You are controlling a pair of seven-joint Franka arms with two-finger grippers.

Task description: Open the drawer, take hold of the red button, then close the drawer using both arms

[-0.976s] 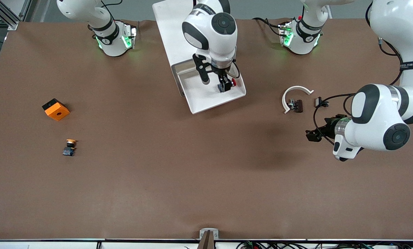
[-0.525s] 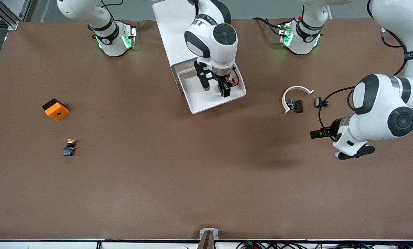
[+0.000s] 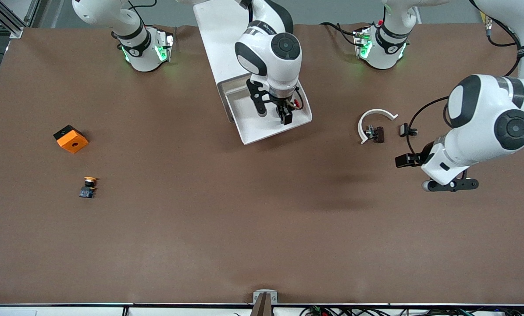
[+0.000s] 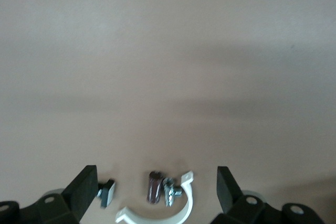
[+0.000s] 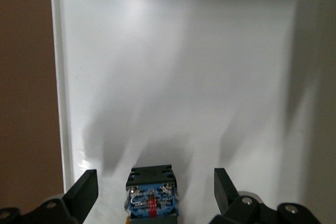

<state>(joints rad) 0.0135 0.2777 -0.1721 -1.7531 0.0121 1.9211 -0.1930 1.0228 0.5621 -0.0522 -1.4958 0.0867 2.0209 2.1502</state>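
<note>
1. Inside the pulled-out drawer point(image 3: 253, 125) I see the button point(image 5: 152, 192) lying on the white floor, between the spread fingers of my right pincer point(image 3: 286, 115), ungripped.
2. Over the worktop point(image 3: 262, 228) near a white clamp ring point(image 3: 373, 120), my left pincer point(image 3: 403, 160) hangs wide open, holding nothing.

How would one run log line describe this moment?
drawer: open | right claw: open, around button in drawer | left claw: open, waiting above table

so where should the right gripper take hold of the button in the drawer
On the black-and-blue body, from straight above, one finger on each flat side. The button lies between the right gripper's open fingers in the drawer; its round red cap would probably slip.
</note>
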